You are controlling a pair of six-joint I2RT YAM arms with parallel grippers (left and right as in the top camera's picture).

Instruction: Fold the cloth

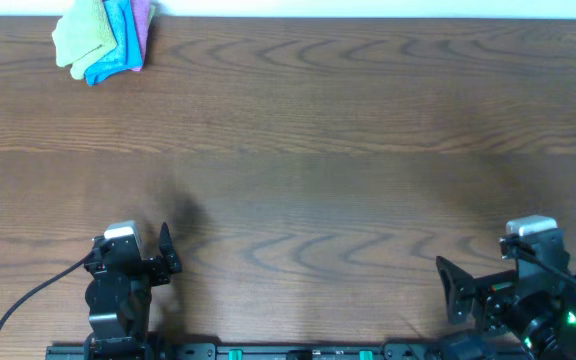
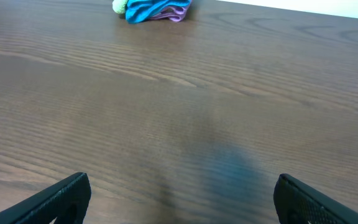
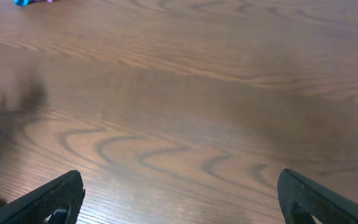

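The left gripper (image 2: 180, 202) sits at the near edge of the bench (image 1: 318, 150), its jaws spread wide with nothing between them. The right gripper (image 3: 182, 199) sits at the near right, just as wide and also empty. Between them and the far side there is only bare brown wood grain.

The cloth (image 1: 80, 38) lies in the far left corner, well away from both grippers. It is a small lime-green piece, bunched rather than flat, at the left end of a little pile. It touches and seems partly to overlap a blue cloth (image 1: 116, 45), with a pink cloth (image 1: 144, 25) behind that.

The green cloth looks light, soft and limp, so it would probably sag from any single pinch and slide easily over the smooth wood. The best hold is likely its free left edge or a loose corner, away from the blue one, so the neighbour is not dragged along. It probably needs pulling clear and spreading flat before any fold, most likely with a corner in each gripper.

No brand, label or writing can be read, and no tag shows on the green cloth.
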